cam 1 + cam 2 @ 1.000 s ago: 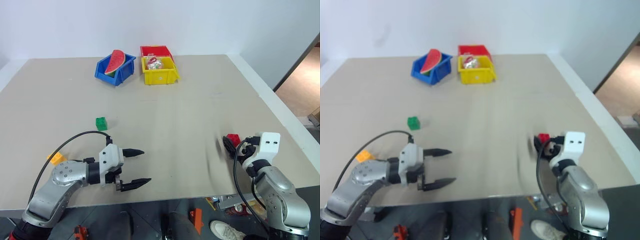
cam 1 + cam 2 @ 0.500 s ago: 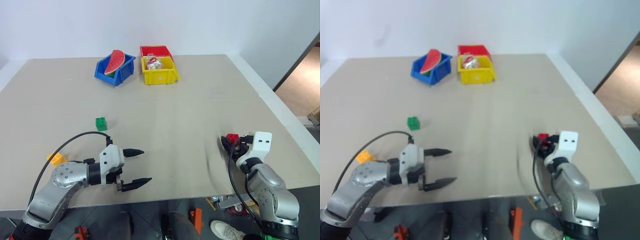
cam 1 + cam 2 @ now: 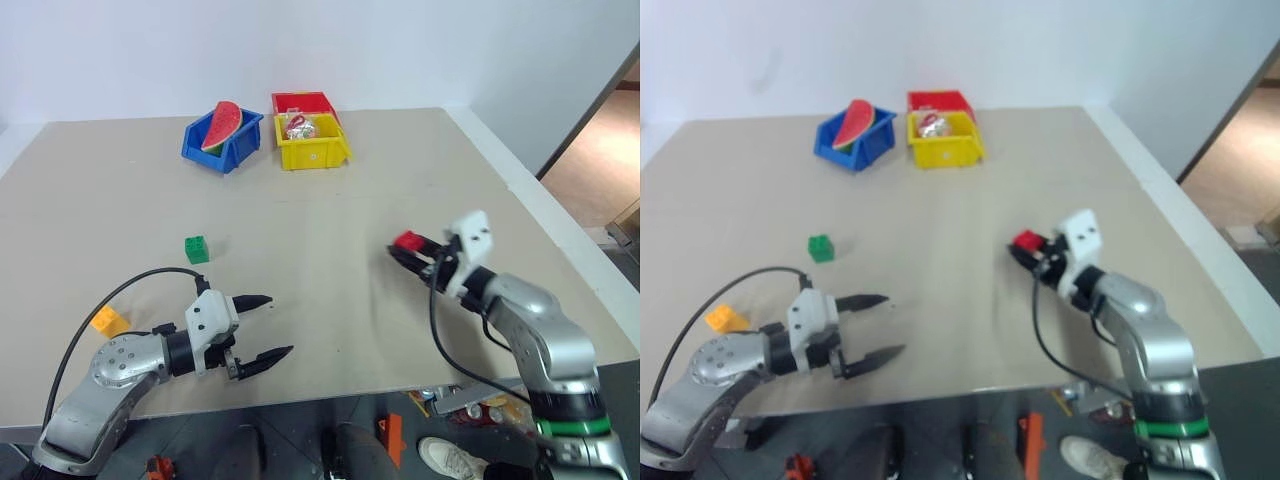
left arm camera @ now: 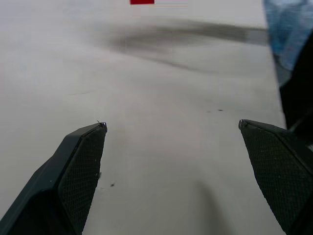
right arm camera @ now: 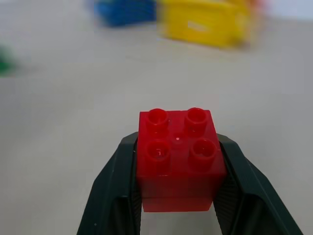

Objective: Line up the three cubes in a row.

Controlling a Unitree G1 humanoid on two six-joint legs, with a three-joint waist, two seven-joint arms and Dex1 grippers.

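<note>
Step in hand: carrying the red cube [image 5: 179,159] toward the other 2; judged 1st of the 3 placements, row not yet formed.
Right gripper [image 3: 408,250]: jaws closed on the red cube's 2 sides, studs up, held clear above the table [image 3: 330,200], right of centre.
Left gripper [image 3: 262,325]: jaws spread wide, holding nothing, low near the table's front edge.
Green cube [image 3: 197,249]: resting on the table, left of centre, well apart from the red.
Yellow-orange cube [image 3: 108,321]: near the front left edge, beside the left arm.
Next move, judged: set red down level with green, then bring yellow-orange into the same line.
</note>
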